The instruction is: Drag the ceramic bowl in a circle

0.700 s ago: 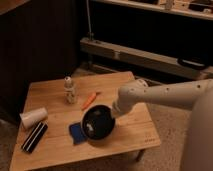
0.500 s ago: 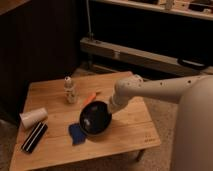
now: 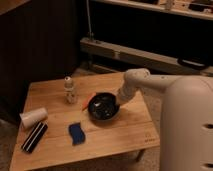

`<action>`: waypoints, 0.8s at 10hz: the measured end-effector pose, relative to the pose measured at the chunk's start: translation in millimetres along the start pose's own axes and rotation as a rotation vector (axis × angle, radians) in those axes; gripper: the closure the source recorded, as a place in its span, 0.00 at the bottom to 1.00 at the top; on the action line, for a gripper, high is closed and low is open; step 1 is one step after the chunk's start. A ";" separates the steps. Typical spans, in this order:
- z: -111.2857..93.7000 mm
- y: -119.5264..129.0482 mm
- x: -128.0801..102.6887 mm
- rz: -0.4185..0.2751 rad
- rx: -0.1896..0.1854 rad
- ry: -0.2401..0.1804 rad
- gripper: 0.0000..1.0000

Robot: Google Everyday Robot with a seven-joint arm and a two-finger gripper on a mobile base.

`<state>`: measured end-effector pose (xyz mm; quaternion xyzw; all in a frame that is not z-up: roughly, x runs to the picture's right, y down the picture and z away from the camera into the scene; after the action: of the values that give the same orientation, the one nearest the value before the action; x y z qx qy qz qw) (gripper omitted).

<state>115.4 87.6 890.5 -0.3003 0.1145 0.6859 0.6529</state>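
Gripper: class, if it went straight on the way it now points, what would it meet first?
The black bowl: the gripper points down-left at its right rim and may be touching it, though depth is unclear.

The robot's white body point(image 3: 189, 127) fills the lower right of the camera view, its broad, rounded casing nearest the lens. From its upper part one white arm point(image 3: 161, 82) reaches out to the left, lying nearly level. The arm ends in a rounded joint point(image 3: 137, 77), the highest part of the limb. From that joint the last link point(image 3: 127, 90) bends and slants down and to the left. At its lower end the gripper point(image 3: 119, 100) sits low, right at the right-hand rim of the ceramic bowl point(image 3: 102, 107).
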 end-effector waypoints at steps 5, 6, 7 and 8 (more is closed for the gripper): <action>-19.8 -121.5 54.2 0.244 0.063 0.012 0.81; -27.1 -139.0 71.7 0.274 0.075 0.011 0.81; -34.4 -153.7 91.7 0.289 0.089 0.012 0.81; -41.3 -164.7 111.2 0.280 0.098 0.014 0.81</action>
<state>288.7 176.9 834.0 -0.2540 0.1931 0.7616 0.5641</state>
